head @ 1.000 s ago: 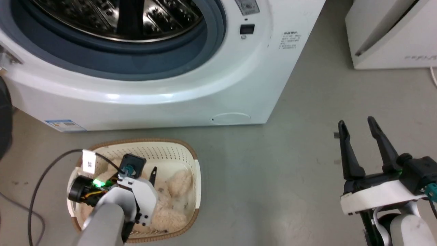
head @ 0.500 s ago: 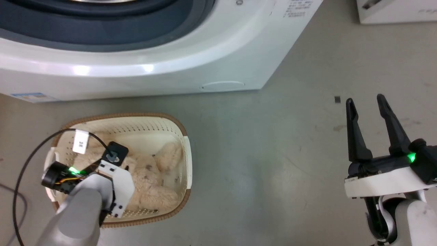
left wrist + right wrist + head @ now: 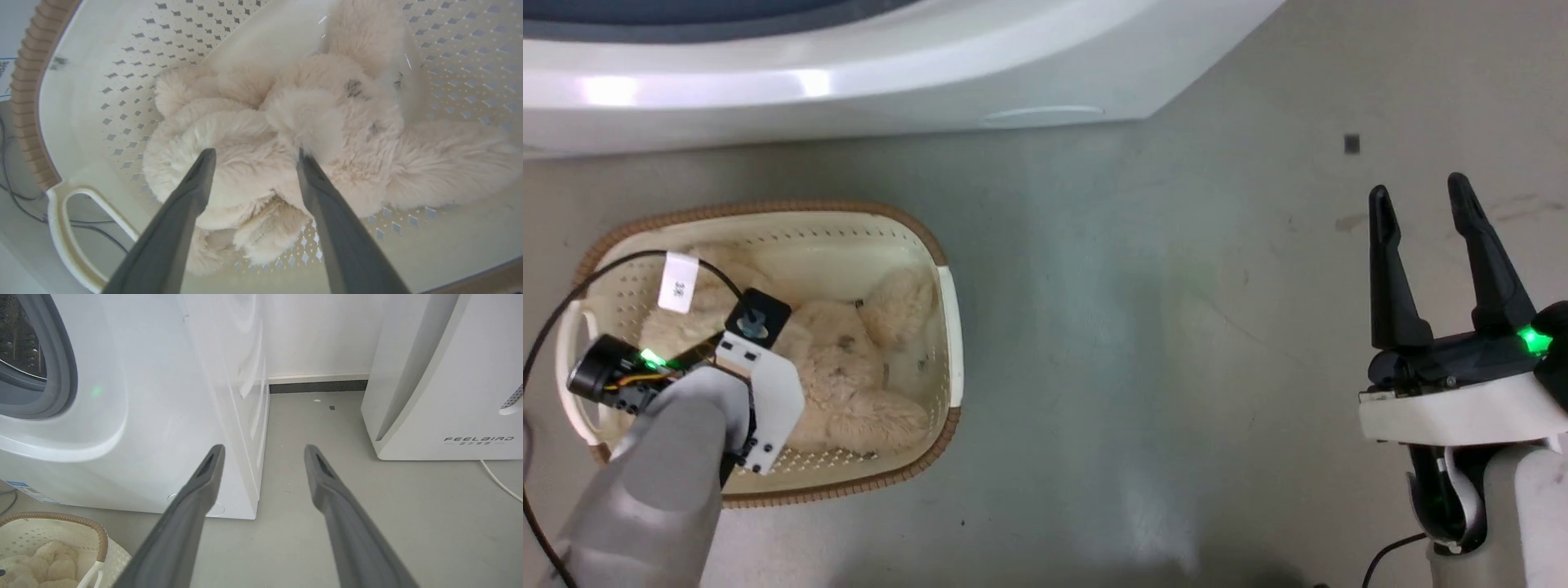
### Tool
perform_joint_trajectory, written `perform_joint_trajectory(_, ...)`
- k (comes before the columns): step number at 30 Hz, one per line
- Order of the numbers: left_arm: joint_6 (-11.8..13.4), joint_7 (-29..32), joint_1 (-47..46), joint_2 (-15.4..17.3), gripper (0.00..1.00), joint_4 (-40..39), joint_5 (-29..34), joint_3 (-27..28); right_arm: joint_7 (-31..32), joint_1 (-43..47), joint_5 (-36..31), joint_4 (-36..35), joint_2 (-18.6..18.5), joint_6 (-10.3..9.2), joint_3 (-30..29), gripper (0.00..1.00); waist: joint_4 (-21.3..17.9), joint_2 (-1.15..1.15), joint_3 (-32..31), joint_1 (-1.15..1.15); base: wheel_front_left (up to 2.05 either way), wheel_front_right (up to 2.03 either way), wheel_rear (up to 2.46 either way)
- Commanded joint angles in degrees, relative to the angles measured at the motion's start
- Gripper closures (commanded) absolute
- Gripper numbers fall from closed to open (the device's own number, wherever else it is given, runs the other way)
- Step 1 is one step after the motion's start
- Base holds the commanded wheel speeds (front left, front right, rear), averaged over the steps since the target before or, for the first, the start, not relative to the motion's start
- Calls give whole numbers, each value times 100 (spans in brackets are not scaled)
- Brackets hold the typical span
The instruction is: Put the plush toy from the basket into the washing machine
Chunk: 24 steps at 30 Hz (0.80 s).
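The plush toy is laid in the basket, which is set on the floor before the washing machine, toward the left. The left gripper is placed inside the basket, fingers at either side of the toy. The right gripper is held over floor, well apart to the right. An appliance is stood right of the washing machine.

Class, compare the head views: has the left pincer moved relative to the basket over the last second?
Yes. Against the rim of the basket, the left pincer has dropped deeper inside, toward the plush toy; its fingers now straddle the toy.
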Motion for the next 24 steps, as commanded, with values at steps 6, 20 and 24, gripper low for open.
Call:
perform_joint_trajectory(6, 34, -92, -457, 95, 0, 480, -64, -230, -129, -213, 113, -68, -3, -5, -41, 0, -52, 0, 474, -1, 0, 0, 0)
perform_joint_trajectory(20, 50, -110, -1076, 194, 0, 1305, -240, -597, -297, -472, 222, -77, -3, -5, -60, 0, -144, 0, 1083, -1, 0, 0, 0)
perform_joint_trajectory(24, -20, -53, -1212, 254, 98, 1541, -309, -714, -344, -540, 261, -56, -4, -5, -65, 0, -178, 0, 1215, -1, 0, 0, 0)
